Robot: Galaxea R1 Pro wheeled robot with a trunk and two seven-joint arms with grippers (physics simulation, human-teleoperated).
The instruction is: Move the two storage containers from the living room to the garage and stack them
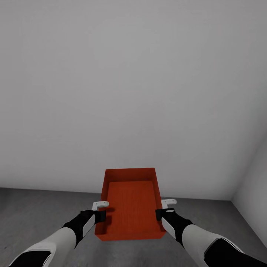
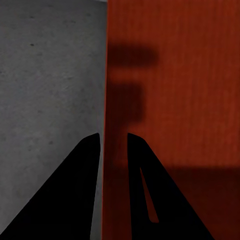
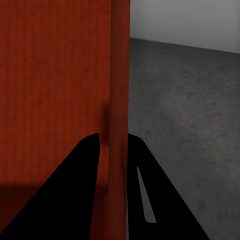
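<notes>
our left claw [image 2: 114, 136] sat clamped over the left wall of the orange-red rectangular open-top storage container [image 1: 130, 202], one black finger [image 2: 75, 190] outside the wall and the other inside the bin, with the thin wall edge between them. in the head view the left claw [image 1: 101, 210] met the container's left rim about midway along its length, a white bracket showing just above the black wrist.

our right claw [image 3: 114, 136] gripped the opposite wall the same way, its black fingers [image 3: 65, 195] straddling the right rim, one inside and one outside. from the head view the right claw [image 1: 163, 209] was touching the right wall, roughly level with the left one.

the container hung between our two arms, its open top facing up and its ribbed inner bottom in plain sight. we could not tell whether its base touched the ground or was held just above it.

below and around it lay the dark grey mottled concrete floor [image 1: 37, 211]. beyond the bin rose a plain grey-white wall [image 1: 129, 92], which met a second wall [image 1: 254, 178] in a corner off to the right.
</notes>
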